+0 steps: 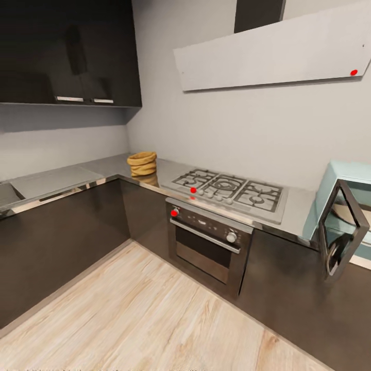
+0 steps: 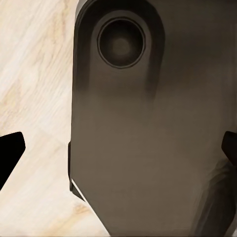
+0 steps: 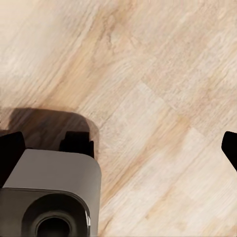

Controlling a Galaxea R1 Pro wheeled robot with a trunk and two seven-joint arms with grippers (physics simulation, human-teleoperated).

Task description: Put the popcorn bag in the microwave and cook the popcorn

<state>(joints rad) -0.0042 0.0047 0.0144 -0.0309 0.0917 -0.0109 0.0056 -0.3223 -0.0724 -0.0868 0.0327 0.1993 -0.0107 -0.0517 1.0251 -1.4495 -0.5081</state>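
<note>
Fingertips of the left gripper (image 2: pixel 118 148) sit at opposite edges of its wrist view, spread wide with nothing between them, over the robot's dark grey base (image 2: pixel 148 138) and the light wood floor (image 2: pixel 34 74). The right gripper (image 3: pixel 118 145) is equally wide apart and empty above the same floor. Farther out, the wrinkly mustard-tan paper popcorn bag (image 1: pixel 142 163) stands on the grey steel-look countertop (image 1: pixel 62 178) in the corner, left of the steel gas hob (image 1: pixel 229 190). The pale mint-blue microwave (image 1: pixel 342 206) sits at the right end, its dark glass door (image 1: pixel 340 234) swung open.
</note>
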